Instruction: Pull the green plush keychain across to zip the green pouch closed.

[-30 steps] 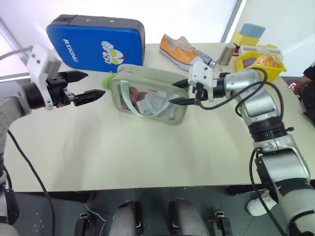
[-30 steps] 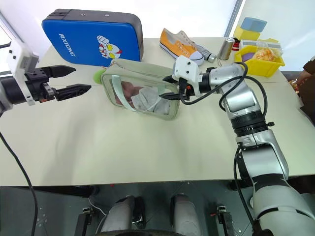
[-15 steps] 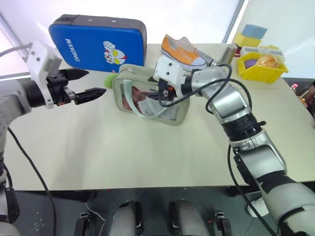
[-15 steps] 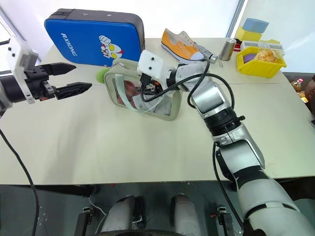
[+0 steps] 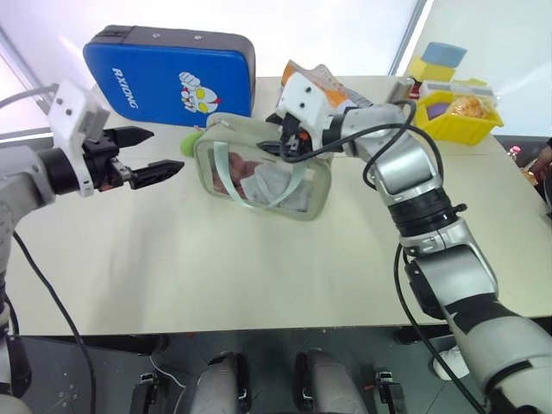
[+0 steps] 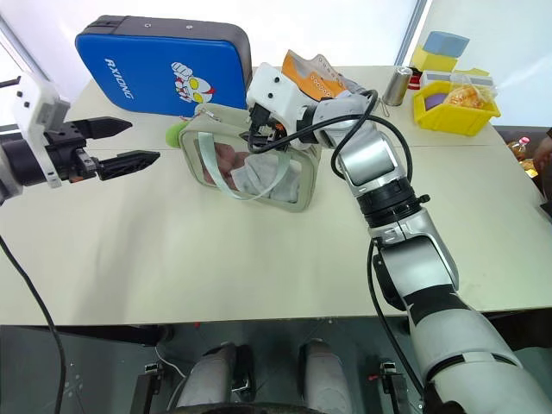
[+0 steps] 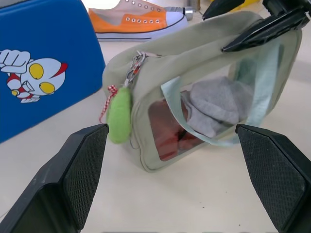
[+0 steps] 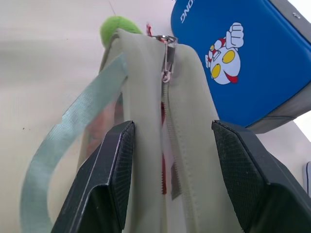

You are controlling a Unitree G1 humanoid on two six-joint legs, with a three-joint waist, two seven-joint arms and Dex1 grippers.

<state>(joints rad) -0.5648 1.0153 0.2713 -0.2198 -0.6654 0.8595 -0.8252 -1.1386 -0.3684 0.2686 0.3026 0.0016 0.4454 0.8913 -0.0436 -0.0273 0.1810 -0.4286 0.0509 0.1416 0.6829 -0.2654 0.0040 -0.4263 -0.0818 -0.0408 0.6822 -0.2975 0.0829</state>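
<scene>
The pale green pouch (image 5: 263, 177) stands on its edge mid-table, its clear window showing grey and red things inside. Its zipper slider (image 8: 167, 48) sits at the end nearest my left gripper, and the zip line behind it gapes. The lime green plush keychain (image 7: 119, 115) hangs from that slider at the pouch's left end (image 5: 188, 141). My right gripper (image 8: 170, 128) is over the pouch's top near its right end, fingers apart with one on each side of the zip. My left gripper (image 5: 164, 151) hovers wide open a short way left of the keychain, holding nothing.
A blue hard case (image 5: 172, 73) stands right behind the pouch. An orange shoe (image 7: 136, 19) lies behind my right gripper. A metal can (image 6: 397, 86), a yellow bin (image 5: 457, 112) and foam blocks (image 5: 440, 56) are at the back right. A person (image 5: 543, 147) is at the right edge.
My right gripper swung left from the pouch's right end, passed in front of its window, and rose to straddle the pouch's top. The left gripper has stayed put.
</scene>
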